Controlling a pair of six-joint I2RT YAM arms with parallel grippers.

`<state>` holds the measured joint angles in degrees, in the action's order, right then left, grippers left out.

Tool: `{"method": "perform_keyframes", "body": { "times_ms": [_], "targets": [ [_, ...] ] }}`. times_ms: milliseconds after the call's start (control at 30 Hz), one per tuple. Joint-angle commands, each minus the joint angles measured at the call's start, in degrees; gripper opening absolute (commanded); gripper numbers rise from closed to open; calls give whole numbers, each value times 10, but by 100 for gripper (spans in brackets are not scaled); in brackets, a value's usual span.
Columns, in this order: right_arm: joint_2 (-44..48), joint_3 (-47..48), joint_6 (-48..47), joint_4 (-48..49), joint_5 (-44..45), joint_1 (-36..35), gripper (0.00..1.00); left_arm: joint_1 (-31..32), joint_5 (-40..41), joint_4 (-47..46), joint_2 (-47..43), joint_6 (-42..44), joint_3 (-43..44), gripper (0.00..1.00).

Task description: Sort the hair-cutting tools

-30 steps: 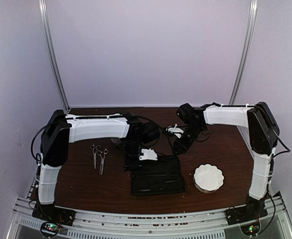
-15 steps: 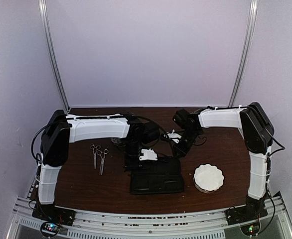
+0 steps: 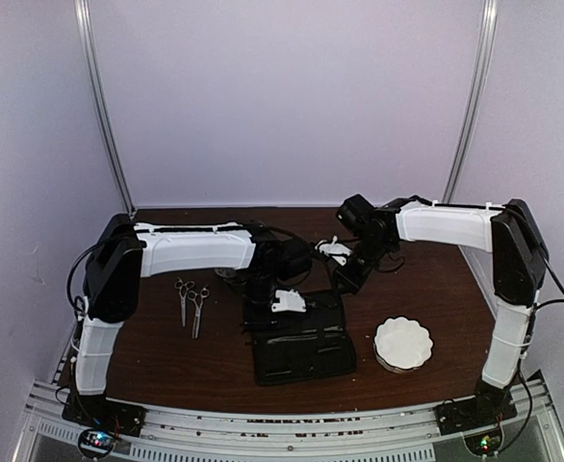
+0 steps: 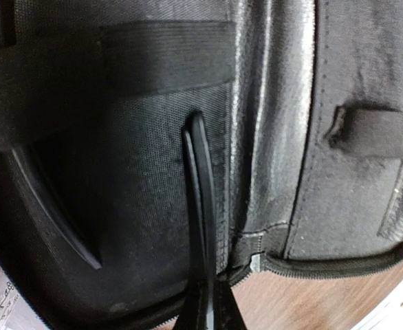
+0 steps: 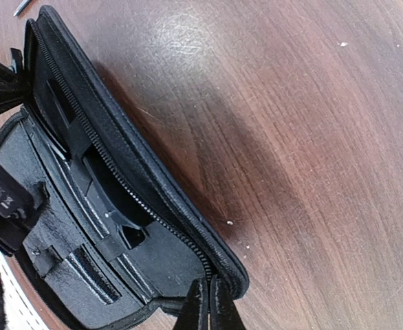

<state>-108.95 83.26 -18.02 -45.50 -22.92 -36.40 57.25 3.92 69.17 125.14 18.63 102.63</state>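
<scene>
The two pairs of scissors (image 3: 192,306) lie side by side on the bare table (image 3: 157,371), well left of the open black case (image 3: 301,354). Their long axes run near to far, ring handles at the far end and blades pointing toward me. I can pick out a black clip in the left gripper.

The left gripper (image 3: 263,292) is down at the far-left part of the case. Its jaws are together on a long, thin black clip, and in its own view the clip's far end reaches over the mesh lining toward an elastic strap. The right gripper (image 3: 349,279) sits at the far-right corner of the case, jaws also together, tips (image 5: 208,292) right at the zip rim. Whether they nip any fabric, I can't tell.

From the left claw the scissors lie off to the left and slightly nearer, just on the near side of its own forearm. That arm is plainly the closer one, while the right would have to cross the whole case. Nothing stands between the left claw and the scissors except the case wall it must lift over. A white dish (image 3: 403,344) sits right of the case, well out of the way.
</scene>
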Motion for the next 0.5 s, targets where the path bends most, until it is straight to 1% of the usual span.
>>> {"method": "perform_keyframes", "body": {
  "times_ms": [0,133,467],
  "targets": [
    [8,1,-2,0,-4,-9,0,4,28,10,24,-11,14,0],
    [10,1,-2,-2,-4,-11,0,4,44,9,34,-15,21,0],
    [7,-1,-5,-4,-11,-11,0,5,34,-12,50,-18,67,0]
  ]
}}
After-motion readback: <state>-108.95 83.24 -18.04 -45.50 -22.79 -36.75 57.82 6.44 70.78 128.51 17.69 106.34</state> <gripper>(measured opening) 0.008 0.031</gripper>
